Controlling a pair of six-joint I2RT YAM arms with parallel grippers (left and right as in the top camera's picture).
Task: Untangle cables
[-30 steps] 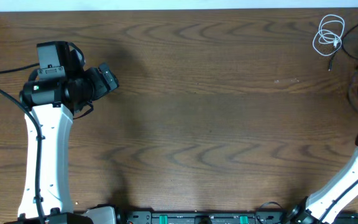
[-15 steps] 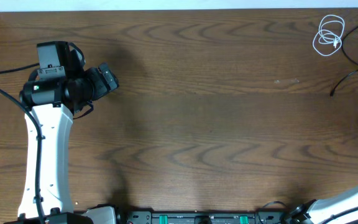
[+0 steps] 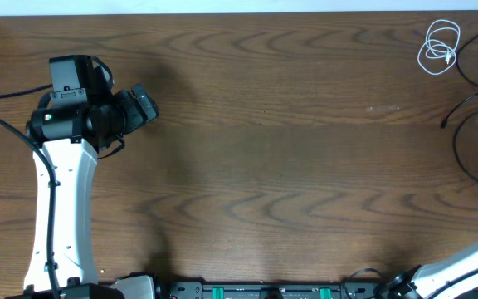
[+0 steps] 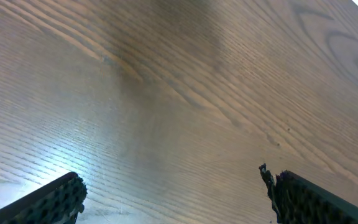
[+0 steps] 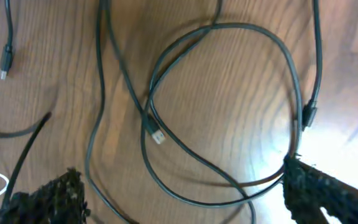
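Right gripper (image 5: 185, 199): jaws wide apart, clamped on nothing. The black cable (image 5: 247, 26) lies just ahead of your jaws. It's a thin, rubbery cord in big loops that cross each other, with a small metal-tipped plug (image 5: 158, 135) mid-loop. The white cable (image 3: 438, 46), thin and glossy in small tight loops, sits beyond it and looks already separated. Left gripper (image 4: 179, 202): jaws also apart, only the bare wood-grain table (image 4: 166, 93) ahead. As I judge it, the black crossings are left for you.

Wood-grain table (image 4: 185, 81), left hand (image 4: 176, 202) spread wide above it, dark ridged fingertips (image 4: 55, 198) at lower corners
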